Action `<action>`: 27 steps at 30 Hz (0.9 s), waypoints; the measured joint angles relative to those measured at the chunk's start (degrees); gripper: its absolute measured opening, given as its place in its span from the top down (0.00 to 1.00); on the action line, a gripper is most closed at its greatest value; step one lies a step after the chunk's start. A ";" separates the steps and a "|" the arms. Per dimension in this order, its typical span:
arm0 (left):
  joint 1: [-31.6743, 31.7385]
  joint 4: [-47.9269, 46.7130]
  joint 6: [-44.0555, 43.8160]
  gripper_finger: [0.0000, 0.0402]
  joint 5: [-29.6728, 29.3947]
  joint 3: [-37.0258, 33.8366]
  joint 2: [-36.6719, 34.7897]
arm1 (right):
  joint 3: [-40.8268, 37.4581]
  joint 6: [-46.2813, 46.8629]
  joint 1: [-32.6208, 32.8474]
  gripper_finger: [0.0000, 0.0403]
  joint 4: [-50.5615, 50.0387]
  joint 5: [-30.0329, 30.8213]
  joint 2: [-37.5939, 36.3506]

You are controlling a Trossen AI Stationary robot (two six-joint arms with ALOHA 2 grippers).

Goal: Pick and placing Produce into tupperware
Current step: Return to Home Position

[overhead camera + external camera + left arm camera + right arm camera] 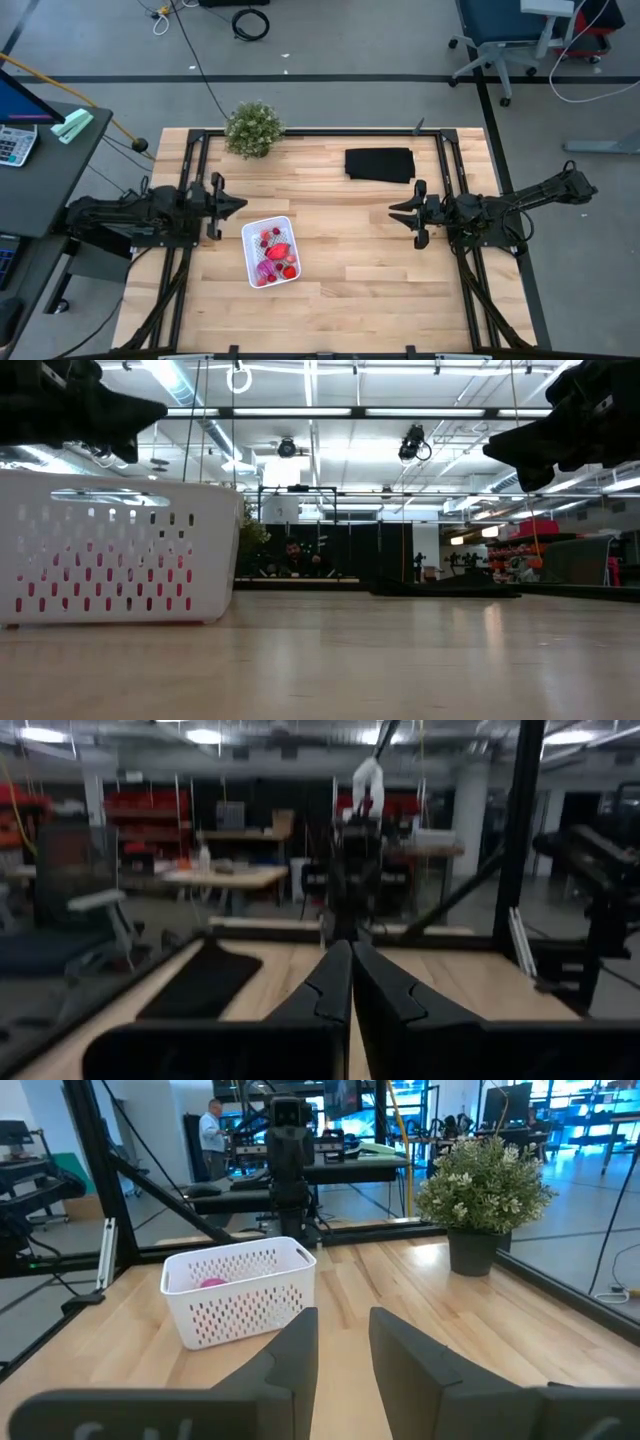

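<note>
- High view: the small white rectangular plastic container with perforated walls stands on the light wooden table. It is near the left pincer, just ahead of its tip and off to one side, not touching. It is well apart from the right pincer, which faces it across the table.
- The toy produce, small red pieces with a purple-magenta ball, lies inside that container. We see none loose on the wood.
- The left pincer's fingers are pressed together on nothing. The right pincer's fingers are spread with a plain gap, also empty. In the low view both hang above the table.
- A flat black cloth rectangle lies beside the right pincer. A bushy green potted plant stands beyond the left pincer.
- We judge the filling done and the step in hand to be the retreat to rest.
- The next move calls for no grasp. Both arms need only fold back, and the left must take care to clear the container's wall.
</note>
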 joint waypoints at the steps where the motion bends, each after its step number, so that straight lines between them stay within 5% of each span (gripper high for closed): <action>1: 0.00 -1.03 -0.52 0.96 -0.02 0.00 0.00 | 0.00 0.00 0.00 0.75 0.00 0.00 0.00; 15: -0.05 -0.83 -0.75 0.96 -0.18 -1.73 0.34 | 0.00 0.65 0.00 0.75 -2.22 0.05 0.07; 21: 0.00 -10.48 -2.88 0.97 -0.06 -1.73 0.39 | 0.00 3.33 0.00 0.75 -6.63 5.44 0.09; 27: 0.00 -10.60 -8.01 0.95 -0.50 -1.73 1.15 | 0.00 5.54 0.00 0.75 -9.85 6.00 0.09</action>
